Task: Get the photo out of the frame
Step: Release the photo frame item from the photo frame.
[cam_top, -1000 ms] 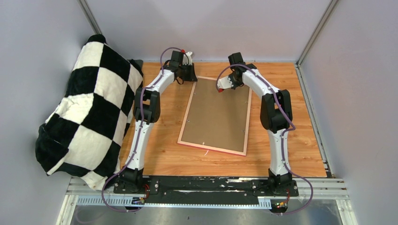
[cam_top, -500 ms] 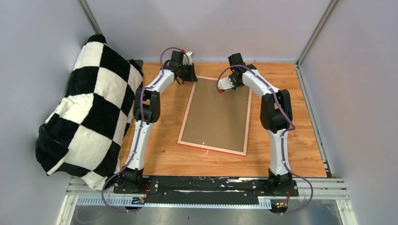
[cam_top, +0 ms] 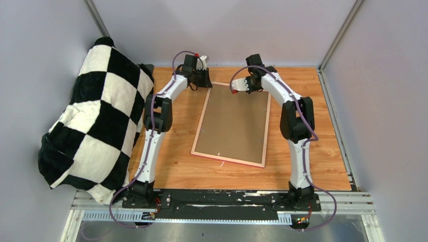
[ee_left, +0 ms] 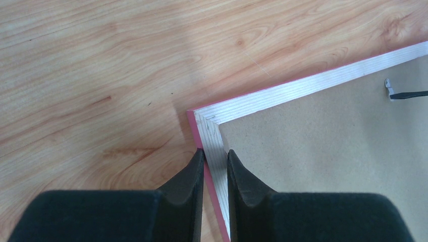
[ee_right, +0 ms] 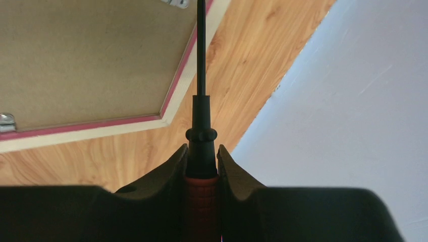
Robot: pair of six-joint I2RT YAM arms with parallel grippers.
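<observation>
1. On the light wooden tabletop (cam_top: 313, 166), the pink-bordered rectangular picture frame (ee_left: 303, 89) lies face down. The photo is hidden, probably under the brown cardboard backing board (cam_top: 232, 123).
2. The left gripper (ee_left: 214, 156) pinches the frame's corner between nearly closed jaws, I think to steady it.
3. The right gripper (ee_right: 202, 151) jaws clamp a black-shafted screwdriver (ee_right: 201, 116), its tip near a small metal clip (ee_left: 387, 84).

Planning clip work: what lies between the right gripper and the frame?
The screwdriver held in the right gripper, its shaft reaching over the frame; right wrist view.
</observation>
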